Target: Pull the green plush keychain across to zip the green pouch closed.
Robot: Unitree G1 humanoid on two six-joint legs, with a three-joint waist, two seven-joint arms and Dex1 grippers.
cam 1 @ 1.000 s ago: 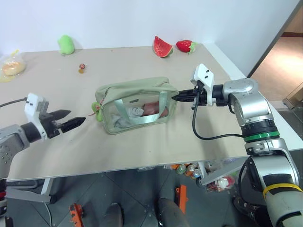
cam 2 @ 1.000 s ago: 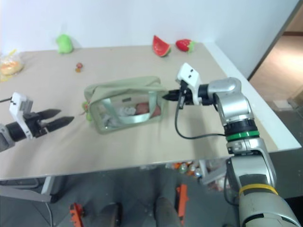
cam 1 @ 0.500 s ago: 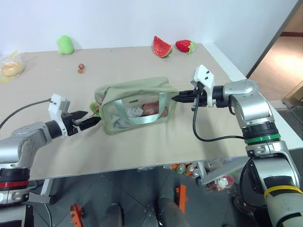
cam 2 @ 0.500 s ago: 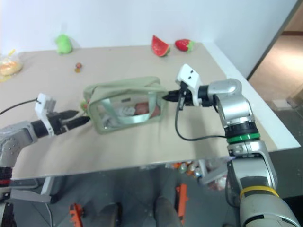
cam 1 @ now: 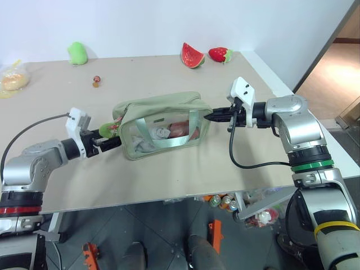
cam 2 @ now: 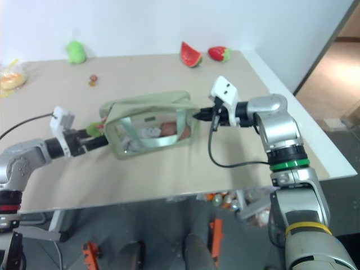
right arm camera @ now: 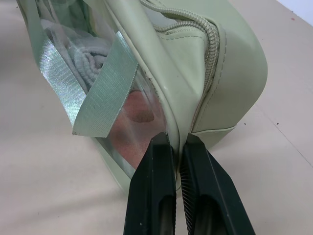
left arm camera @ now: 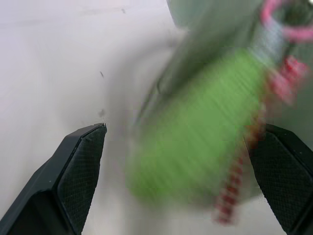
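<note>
Green plush keychain point(left arm camera: 195, 132) sits between the wide-open left gripper point(left arm camera: 186, 181); right gripper point(right arm camera: 177, 147) pinches the green pouch point(cam 1: 160, 121) corner.

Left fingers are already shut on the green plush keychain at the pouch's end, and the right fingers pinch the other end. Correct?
Not quite. The left gripper is wide open: the left wrist view shows its fingers apart, with the green plush keychain between them, not clamped. The right gripper is shut at the green pouch's other end.
</note>
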